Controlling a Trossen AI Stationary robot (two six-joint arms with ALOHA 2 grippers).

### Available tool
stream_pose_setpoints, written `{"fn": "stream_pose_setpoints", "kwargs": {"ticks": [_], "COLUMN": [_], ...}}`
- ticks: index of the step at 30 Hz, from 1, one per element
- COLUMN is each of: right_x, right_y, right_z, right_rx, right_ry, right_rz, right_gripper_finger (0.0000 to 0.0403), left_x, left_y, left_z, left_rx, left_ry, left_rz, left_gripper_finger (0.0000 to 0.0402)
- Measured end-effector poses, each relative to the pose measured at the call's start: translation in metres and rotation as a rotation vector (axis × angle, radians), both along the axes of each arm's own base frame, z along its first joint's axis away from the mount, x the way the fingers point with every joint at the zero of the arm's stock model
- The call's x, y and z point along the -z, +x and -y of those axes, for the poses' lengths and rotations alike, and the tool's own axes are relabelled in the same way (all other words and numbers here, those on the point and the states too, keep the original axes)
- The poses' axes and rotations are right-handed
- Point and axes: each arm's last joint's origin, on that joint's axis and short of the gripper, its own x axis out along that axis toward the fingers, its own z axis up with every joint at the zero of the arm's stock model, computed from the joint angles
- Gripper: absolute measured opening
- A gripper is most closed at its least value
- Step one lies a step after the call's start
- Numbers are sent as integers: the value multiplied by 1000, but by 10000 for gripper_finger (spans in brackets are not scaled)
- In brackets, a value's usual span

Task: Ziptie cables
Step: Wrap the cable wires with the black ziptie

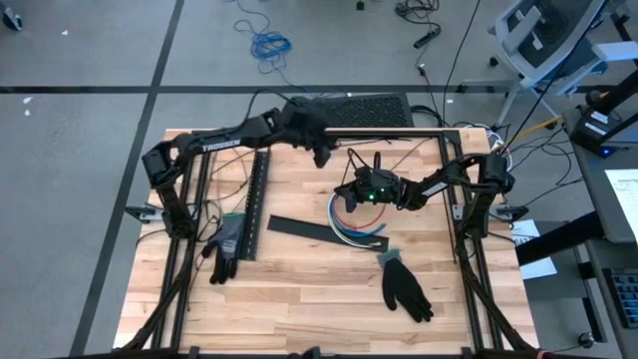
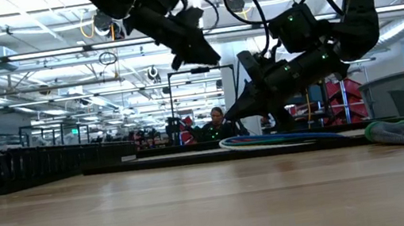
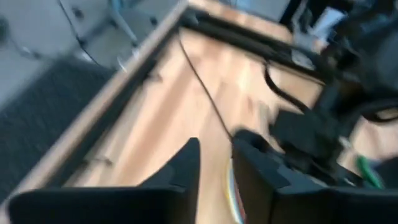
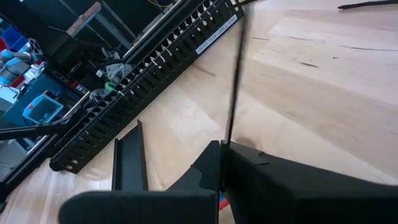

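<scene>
The cables, a loop of white, blue and orange wires, lie on the wooden table; in the low view the cables lie flat on it. My right gripper hovers low over the far side of the loop and is shut on a thin black strand. My left gripper hangs higher, toward the far edge and left of the right gripper. The left gripper is open, with a narrow gap and nothing plainly between the fingers. My right gripper pinches one end of the thin black strand between its two fingertips. The fingers come from the table's right, slanting down. The strand sticks straight out past the fingertips, clear of the table, and in the high view the strand runs toward the far edge.
A black slotted strip lies left of centre, and a flat black strip lies beside the cables. One glove rests at the left and another glove nearer the front. A black frame rail runs along the far edge.
</scene>
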Motion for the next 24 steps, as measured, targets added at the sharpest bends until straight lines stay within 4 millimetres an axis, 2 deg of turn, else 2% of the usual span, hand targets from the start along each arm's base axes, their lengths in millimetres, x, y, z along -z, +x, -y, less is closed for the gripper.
{"fn": "stream_pose_setpoints", "kwargs": {"ticks": [6,11,17,24], "right_x": [0,0,-1,-1], "right_y": [0,0,0,0], "right_z": [0,0,0,0], "right_rx": [-1,-2,-3,-3], "right_ry": [-5,-4,-5,-5], "right_rz": [3,4,7,6], "right_gripper_finger": [0,0,0,0], "left_x": [30,45,53,66], "left_y": [26,36,37,43], "left_z": [27,36,35,34], "left_rx": [103,100,96,91], "left_ry": [-71,-60,-67,-74], "left_rz": [-67,-101,-140,-153], "left_gripper_finger": [165,190,192,155]}}
